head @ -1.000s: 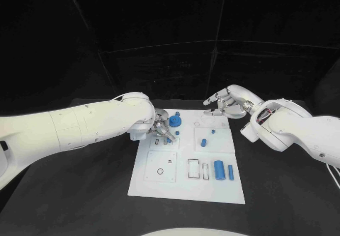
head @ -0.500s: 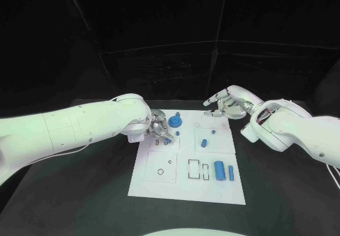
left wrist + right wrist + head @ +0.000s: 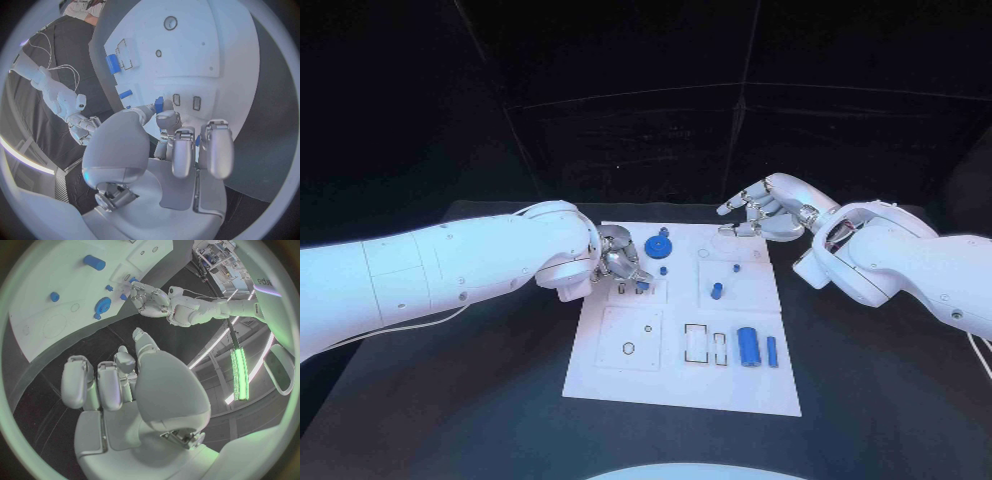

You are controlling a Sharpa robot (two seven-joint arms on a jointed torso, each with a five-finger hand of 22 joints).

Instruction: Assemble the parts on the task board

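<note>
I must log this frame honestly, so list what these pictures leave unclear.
- Head view: the silver left hand covers the board spot under it; contact there cannot be judged.
- Left wrist view: its fingers touch a small blue part, but they hide whether it is gripped.
- Head view: the silver right hand hovers past the white task board; its palm faces away.

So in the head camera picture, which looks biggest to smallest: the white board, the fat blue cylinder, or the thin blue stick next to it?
1. Task board
2. Fat blue cylinder
3. Thin blue stick

The stick looks somewhat shorter than the cylinder and is much thinner.
</note>
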